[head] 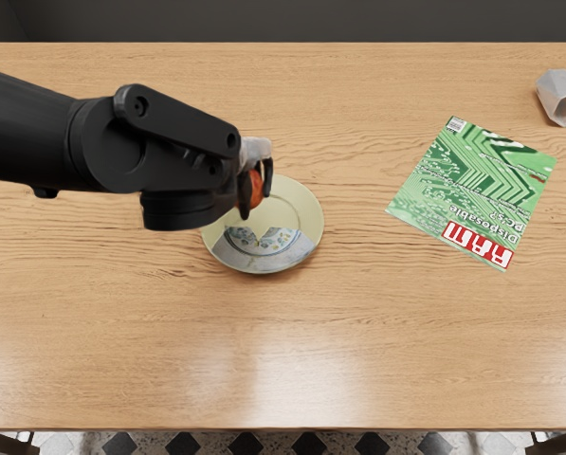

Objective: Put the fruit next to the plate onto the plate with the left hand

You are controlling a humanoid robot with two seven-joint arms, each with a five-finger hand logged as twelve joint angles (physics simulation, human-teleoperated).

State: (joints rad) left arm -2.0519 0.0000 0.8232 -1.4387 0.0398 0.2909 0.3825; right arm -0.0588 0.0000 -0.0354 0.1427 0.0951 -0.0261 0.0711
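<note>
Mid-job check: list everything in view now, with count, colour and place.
fruit: one, orange-red, held at the plate's left rim
plate: one, pale with patterned centre, table middle
magazine: one, green with red title, flat at table's right
crumpled object: one, grey, far right corner
table: one, light wood, fills the view
left hand: one, black, arm from left edge, closed on the fruit

In front of me a green circuit-board magazine [472, 192] lies flat on the wooden table [283, 341], and a crumpled grey object [561, 96] sits far right.
</note>
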